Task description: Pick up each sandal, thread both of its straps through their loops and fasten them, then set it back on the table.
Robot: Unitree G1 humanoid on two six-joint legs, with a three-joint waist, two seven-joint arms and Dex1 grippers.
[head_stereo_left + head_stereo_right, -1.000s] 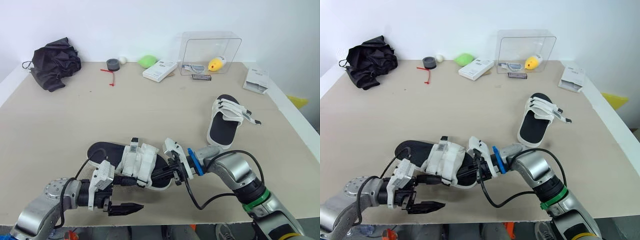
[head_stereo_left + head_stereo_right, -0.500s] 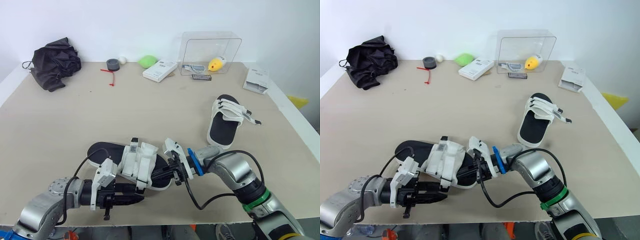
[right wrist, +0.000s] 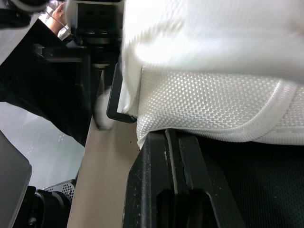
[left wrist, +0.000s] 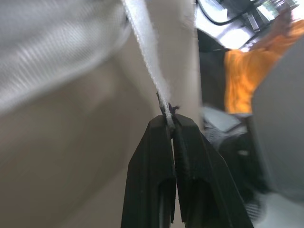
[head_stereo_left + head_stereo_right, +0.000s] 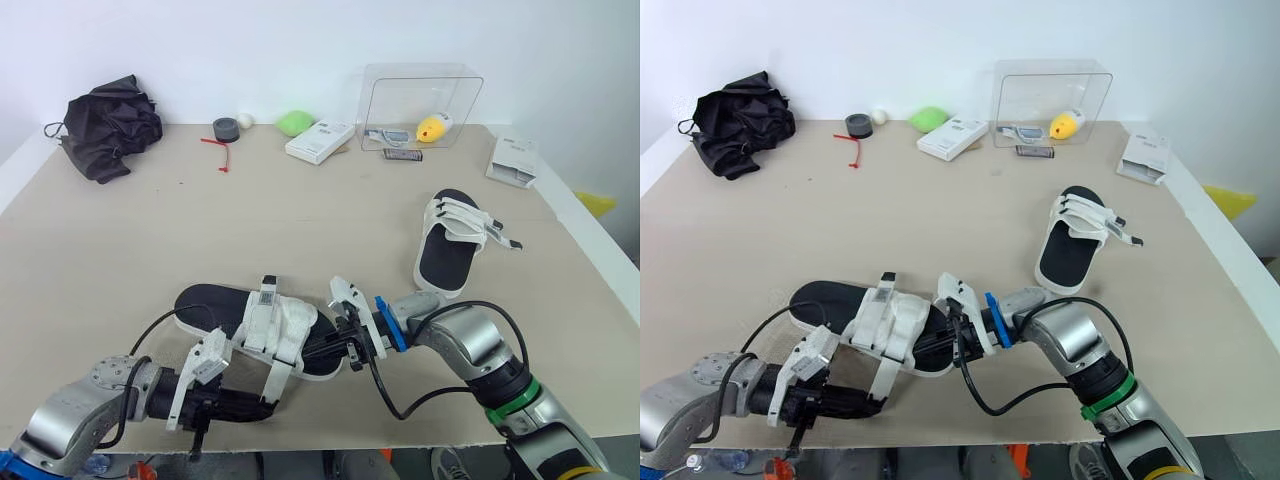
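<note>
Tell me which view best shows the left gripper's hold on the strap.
The left wrist view: the left gripper is shut on the strap end, seen close. The eye views show that pinch small and from the side, beside the near sandal.

Table (image 5: 300,220) is being lit brightly and evenly from overhead. Only soft, short shadows are being cast under the sandal (image 5: 205,300) and the black cloth (image 5: 110,125). Faint glare is being returned by the clear box (image 5: 420,100). In the left wrist view, the strap (image 4: 142,47) and background are being rendered out of focus. In the right wrist view, the sandal is being blown out to white at one edge.
</note>
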